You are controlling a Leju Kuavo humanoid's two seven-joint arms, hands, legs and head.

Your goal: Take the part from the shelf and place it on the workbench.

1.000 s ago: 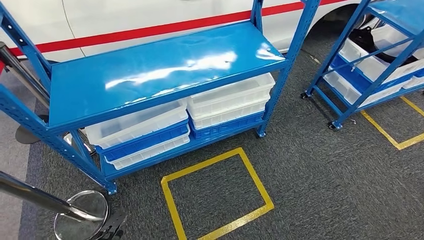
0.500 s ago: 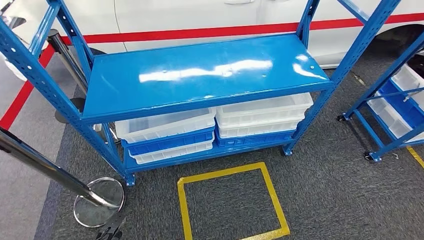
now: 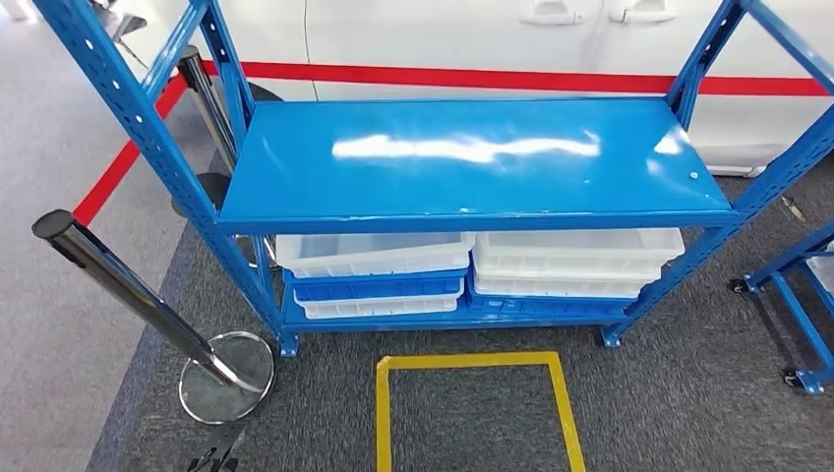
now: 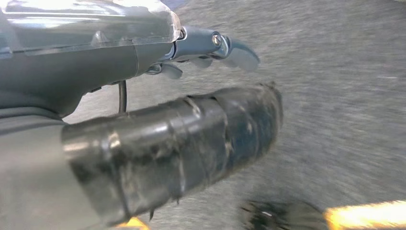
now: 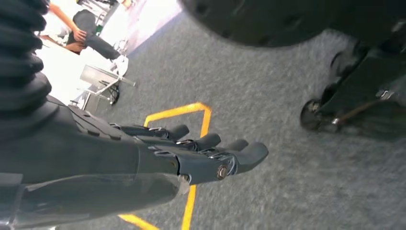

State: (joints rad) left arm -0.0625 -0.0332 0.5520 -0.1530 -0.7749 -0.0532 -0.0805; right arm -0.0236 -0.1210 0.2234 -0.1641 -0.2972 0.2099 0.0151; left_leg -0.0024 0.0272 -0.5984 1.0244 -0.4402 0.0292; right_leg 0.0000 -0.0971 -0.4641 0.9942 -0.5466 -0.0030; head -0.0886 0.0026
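Head view, left to right: chrome stanchion (image 3: 148, 305) leaning on its round base at the carpet edge, then the blue shelf (image 3: 472, 157) square ahead. Top board is bare and glossy. Lower level holds two stacks of white and blue bins (image 3: 379, 275), second stack (image 3: 575, 270) beside it; can't tell where the part is, bin contents are hidden under the board. Yellow floor square (image 3: 477, 413) right in front of the shelf. White car behind a red barrier belt. Second blue rack (image 3: 802, 315) at far right.

Left hand (image 4: 191, 52) hangs over carpet, blurred; fingers look loosely extended, holding nothing. Right hand (image 5: 191, 153) over carpet near yellow tape, fingers straight and slightly spread, empty.
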